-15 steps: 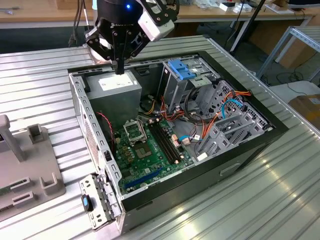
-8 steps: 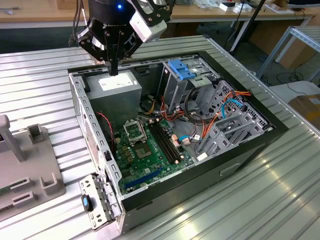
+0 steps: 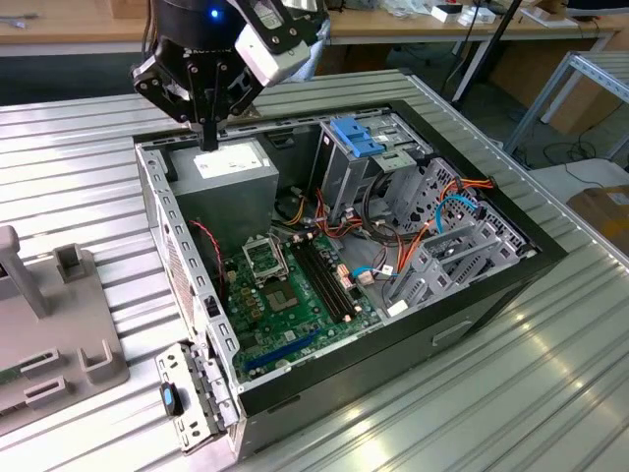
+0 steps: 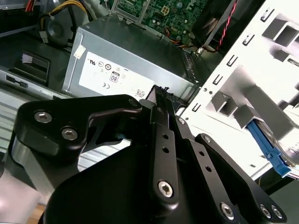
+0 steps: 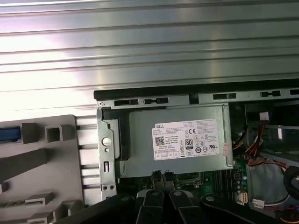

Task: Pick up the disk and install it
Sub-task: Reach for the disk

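Hovering over power supply [image 3: 234, 169] — tool [image 3: 207, 141]; disk [image 4: 265, 143] in second wrist view

stuck on the top face of the grey power supply [image 5: 140, 140], nearer one long edge: a white label [image 5: 186, 140] with a short logo word, rows of fine print, a barcode and round and boxed marks. at a corner of that face in the second wrist view, a small white sticker [image 4: 79, 52], print too small to tell.
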Robot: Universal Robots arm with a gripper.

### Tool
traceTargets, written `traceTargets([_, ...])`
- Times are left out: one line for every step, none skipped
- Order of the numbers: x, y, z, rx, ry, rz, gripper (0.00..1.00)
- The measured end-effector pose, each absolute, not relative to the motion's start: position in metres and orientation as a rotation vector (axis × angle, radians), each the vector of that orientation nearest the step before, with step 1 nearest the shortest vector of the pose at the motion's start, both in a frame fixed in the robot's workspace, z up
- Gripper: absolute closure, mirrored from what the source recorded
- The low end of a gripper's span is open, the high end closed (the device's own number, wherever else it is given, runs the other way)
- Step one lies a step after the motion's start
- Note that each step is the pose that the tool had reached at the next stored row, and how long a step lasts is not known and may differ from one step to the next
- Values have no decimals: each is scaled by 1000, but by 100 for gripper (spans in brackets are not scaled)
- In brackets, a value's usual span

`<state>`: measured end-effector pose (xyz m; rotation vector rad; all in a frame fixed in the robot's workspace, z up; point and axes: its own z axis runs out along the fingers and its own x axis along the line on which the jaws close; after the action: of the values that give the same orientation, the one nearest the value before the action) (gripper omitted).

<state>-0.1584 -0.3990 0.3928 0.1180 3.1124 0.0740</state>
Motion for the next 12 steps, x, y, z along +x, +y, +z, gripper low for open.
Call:
traceTargets([-161, -399, 393, 118, 3112, 74, 89])
traceTargets([-163, -399, 393, 118, 3112, 74, 89])
traceTargets([-164, -399, 393, 118, 3112, 74, 89])
traceTargets([-166, -399, 393, 118, 3112, 74, 89])
traceTargets([-167, -399, 393, 118, 3112, 74, 89])
traceTargets([-172, -399, 392, 118, 3112, 74, 89])
traceTargets([-177, -399, 392, 118, 3112, 74, 89])
traceTargets([-180, -399, 392, 118, 3112, 74, 89])
traceTargets([-182, -399, 392, 118, 3112, 74, 89])
traceTargets([-184, -399, 392, 118, 3112, 74, 89])
traceTargets([-186, -399, 392, 118, 3112, 74, 89])
traceTargets([-188, -399, 392, 118, 3112, 74, 89])
